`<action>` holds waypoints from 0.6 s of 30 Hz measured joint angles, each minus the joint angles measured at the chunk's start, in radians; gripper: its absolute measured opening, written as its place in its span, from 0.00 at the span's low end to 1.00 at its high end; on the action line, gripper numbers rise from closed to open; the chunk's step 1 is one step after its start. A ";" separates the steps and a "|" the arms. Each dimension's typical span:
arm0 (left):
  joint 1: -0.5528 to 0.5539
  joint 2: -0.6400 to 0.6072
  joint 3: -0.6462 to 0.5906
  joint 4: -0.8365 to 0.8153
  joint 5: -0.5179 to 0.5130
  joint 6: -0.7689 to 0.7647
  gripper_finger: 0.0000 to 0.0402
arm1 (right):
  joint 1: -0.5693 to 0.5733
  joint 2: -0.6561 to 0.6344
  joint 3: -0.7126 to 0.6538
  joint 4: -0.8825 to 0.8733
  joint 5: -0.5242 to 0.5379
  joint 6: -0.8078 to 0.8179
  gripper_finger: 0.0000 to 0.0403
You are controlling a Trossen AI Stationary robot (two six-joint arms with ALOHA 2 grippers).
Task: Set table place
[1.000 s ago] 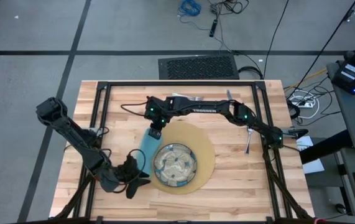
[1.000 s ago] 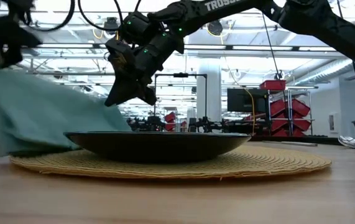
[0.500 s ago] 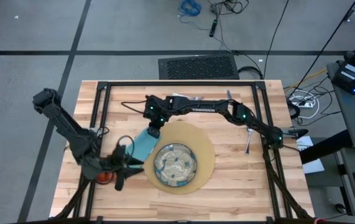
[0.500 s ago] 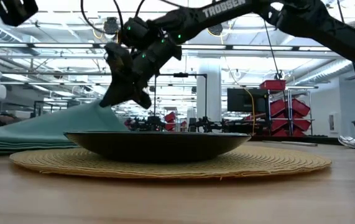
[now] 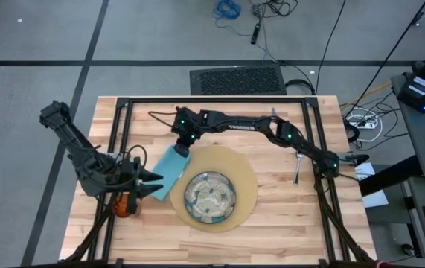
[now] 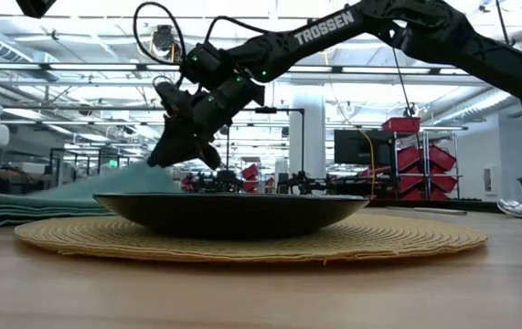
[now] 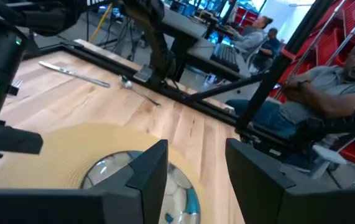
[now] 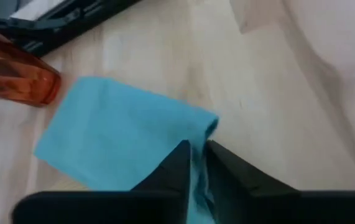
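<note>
**Observer:** Start at the fingers. What do they hold?

**Operator:** My right gripper (image 8: pixel 193 163) is pinched shut on one corner of the light-blue napkin (image 5: pixel 167 164). The wrist view shows both dark fingers closed, with cloth gathered between them. The rest of the napkin lies flat on the table (image 5: pixel 286 223), overlapping the left edge of the round tan mat (image 5: pixel 245 175). My left gripper (image 5: pixel 149 181) has its fingers spread apart and holds nothing; it hovers just beside the napkin's near end.

**Observer:** And around that?

**Operator:** The patterned plate (image 5: pixel 209 197) sits on the mat. The small orange cup (image 5: pixel 125 203) stands upright near the left gripper, by the table's left frame rail. Cutlery rests well apart, a spoon (image 5: pixel 298 168) to the right of the mat and a fork (image 5: pixel 227 117) at the far edge.

**Observer:** Which step is this?

**Operator:** I judge it to be the napkin step — laying the cloth to the left of the plate. Next I would lower that corner, open the right fingers and lift clear without dragging the cloth.

**Observer:** Anything you cannot make out?

**Operator:** Yes — the right arm covers part of the far-edge cutlery, but I can still pick out the knife. In the low view the plate hides most of the napkin. The left fingertips do not touch the cloth.
</note>
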 joint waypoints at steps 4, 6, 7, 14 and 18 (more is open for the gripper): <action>0.000 0.000 0.000 -0.011 0.000 -0.001 0.36 | -0.016 0.000 0.000 -0.037 0.004 -0.006 0.22; 0.000 0.000 0.000 -0.019 -0.003 0.000 0.36 | -0.018 0.000 0.000 -0.030 0.006 -0.015 0.29; 0.000 0.000 0.000 -0.026 -0.005 0.000 0.36 | -0.017 0.000 0.000 -0.019 0.016 -0.017 0.32; 0.057 0.000 0.000 -0.201 0.069 -0.081 0.36 | -0.037 -0.051 0.143 -0.227 0.039 -0.046 0.41; 0.185 -0.010 0.024 -0.357 0.244 -0.120 0.36 | -0.065 -0.230 0.106 -0.359 0.103 -0.071 0.41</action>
